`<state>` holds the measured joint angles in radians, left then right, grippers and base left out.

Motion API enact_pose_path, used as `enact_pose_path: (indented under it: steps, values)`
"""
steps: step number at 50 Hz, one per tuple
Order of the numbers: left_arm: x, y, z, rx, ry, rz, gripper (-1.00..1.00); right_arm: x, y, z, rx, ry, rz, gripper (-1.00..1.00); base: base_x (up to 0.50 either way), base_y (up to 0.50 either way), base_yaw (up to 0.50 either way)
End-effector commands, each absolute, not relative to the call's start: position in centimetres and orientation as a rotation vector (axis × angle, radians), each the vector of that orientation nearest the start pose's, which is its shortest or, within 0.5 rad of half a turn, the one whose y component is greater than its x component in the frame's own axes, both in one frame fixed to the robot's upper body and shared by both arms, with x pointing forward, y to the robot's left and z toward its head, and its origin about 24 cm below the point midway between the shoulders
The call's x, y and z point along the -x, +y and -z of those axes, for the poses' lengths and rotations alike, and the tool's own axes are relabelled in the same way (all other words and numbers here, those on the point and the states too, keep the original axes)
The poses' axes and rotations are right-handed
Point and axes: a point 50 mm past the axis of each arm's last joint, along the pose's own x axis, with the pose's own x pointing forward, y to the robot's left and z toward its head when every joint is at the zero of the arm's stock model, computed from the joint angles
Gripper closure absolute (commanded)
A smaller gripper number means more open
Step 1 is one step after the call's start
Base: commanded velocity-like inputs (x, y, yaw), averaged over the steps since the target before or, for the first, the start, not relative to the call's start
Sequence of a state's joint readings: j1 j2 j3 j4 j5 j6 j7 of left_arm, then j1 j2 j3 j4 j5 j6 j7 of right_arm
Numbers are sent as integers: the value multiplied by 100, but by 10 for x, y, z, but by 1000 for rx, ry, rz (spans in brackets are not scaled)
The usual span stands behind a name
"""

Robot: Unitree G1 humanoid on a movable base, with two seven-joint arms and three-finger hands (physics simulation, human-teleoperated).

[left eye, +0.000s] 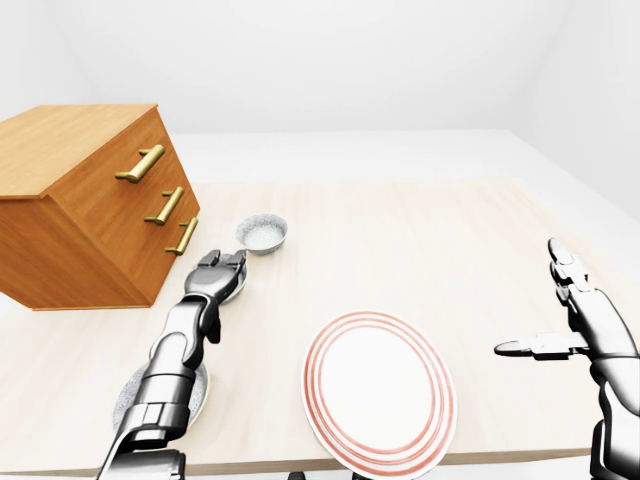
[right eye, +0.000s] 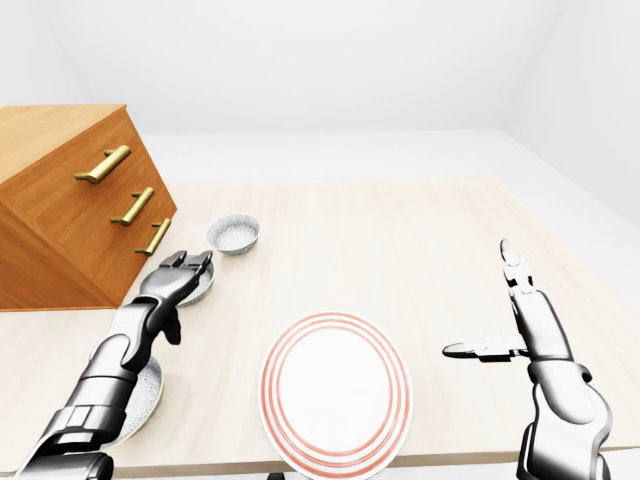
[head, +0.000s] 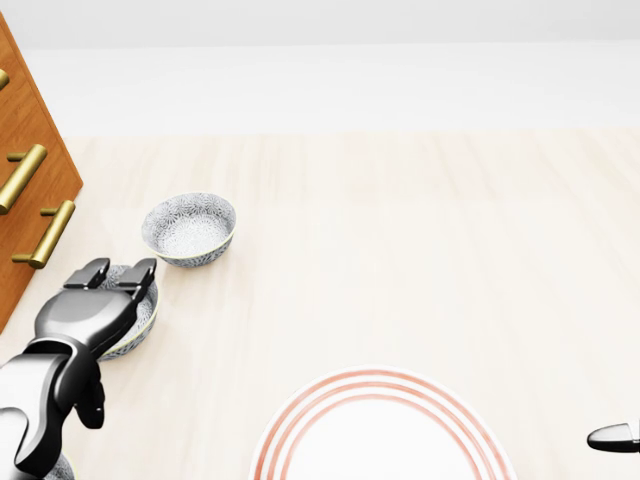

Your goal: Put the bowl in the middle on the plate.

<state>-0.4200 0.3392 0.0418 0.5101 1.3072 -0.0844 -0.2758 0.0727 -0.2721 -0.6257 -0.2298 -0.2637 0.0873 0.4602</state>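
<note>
Three patterned bowls stand in a row at the left of the table. The middle bowl (head: 146,312) is mostly covered by my left hand (head: 112,272), whose fingers (head: 141,270) reach open over its rim without closing round it. The far bowl (head: 188,228) stands free just beyond the hand. The near bowl (left eye: 124,400) lies partly hidden under my left forearm. A white plate (left eye: 378,392) with red rings sits near the table's bottom edge, right of the bowls. My right hand (left eye: 545,305) hovers open at the right, holding nothing.
A wooden chest of drawers (left eye: 90,200) with brass handles stands on the table at the left, close beside the bowls. The pale wooden table (left eye: 430,240) stretches between the plate and the far edge.
</note>
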Motion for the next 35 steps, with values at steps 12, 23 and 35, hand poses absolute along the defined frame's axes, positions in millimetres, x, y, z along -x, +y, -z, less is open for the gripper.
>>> enact_pose_path:
  steps: [12,23,35]
  values:
    - [-326,219,-40,-1570,269,242,-100,-198,-315,-109,583,59,200,-100,0,0,0]
    - [-323,220,-37,-1564,276,242,-100,-198,-316,-107,577,66,202,-100,0,0,0]
    - [-324,221,-34,-1563,278,242,-100,-198,-315,-108,582,63,198,-100,0,0,0]
